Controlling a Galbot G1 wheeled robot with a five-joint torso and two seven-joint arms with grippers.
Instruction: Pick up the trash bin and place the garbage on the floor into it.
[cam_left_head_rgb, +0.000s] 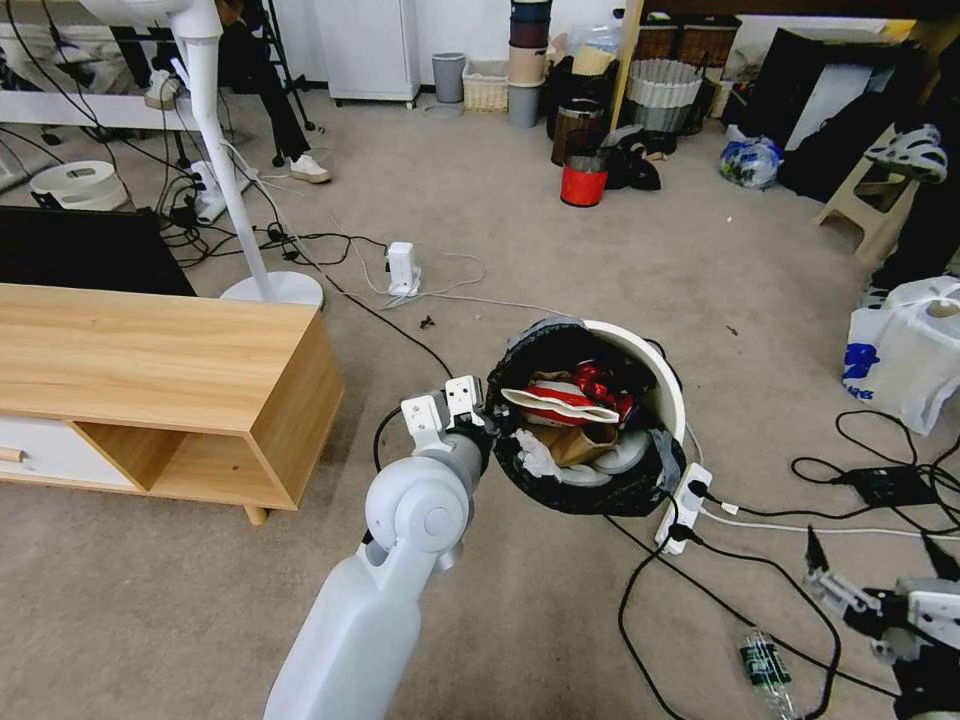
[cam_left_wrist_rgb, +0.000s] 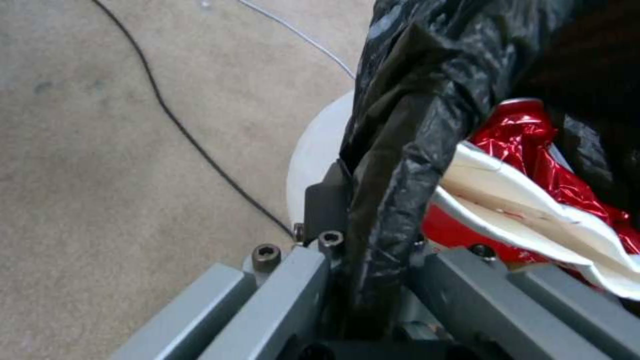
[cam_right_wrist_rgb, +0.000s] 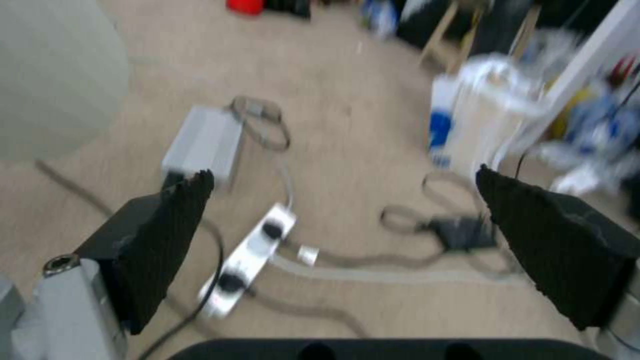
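Note:
The trash bin (cam_left_head_rgb: 662, 388), white with a black bag over its rim, hangs tilted above the carpet, its mouth facing me. My left gripper (cam_left_head_rgb: 490, 420) is shut on its left rim. In the left wrist view the left gripper (cam_left_wrist_rgb: 377, 225) pinches the black bag (cam_left_wrist_rgb: 413, 100) against the bin's white wall (cam_left_wrist_rgb: 317, 150). Inside lie a red-white wrapper (cam_left_head_rgb: 560, 403), a red can (cam_left_head_rgb: 600, 380), a brown paper bag (cam_left_head_rgb: 580, 440) and tissue (cam_left_head_rgb: 535, 455). A green-labelled bottle (cam_left_head_rgb: 767, 670) lies on the floor at lower right. Just right of it, my right gripper (cam_left_head_rgb: 870, 565) stands open and holds nothing (cam_right_wrist_rgb: 343, 175).
A white power strip (cam_left_head_rgb: 682, 505) and black cables lie on the carpet under the bin and around the bottle. A wooden cabinet (cam_left_head_rgb: 150, 380) stands to the left, a fan base (cam_left_head_rgb: 270, 288) behind it. A white shopping bag (cam_left_head_rgb: 905, 355) sits at the right, a red bucket (cam_left_head_rgb: 583, 185) far back.

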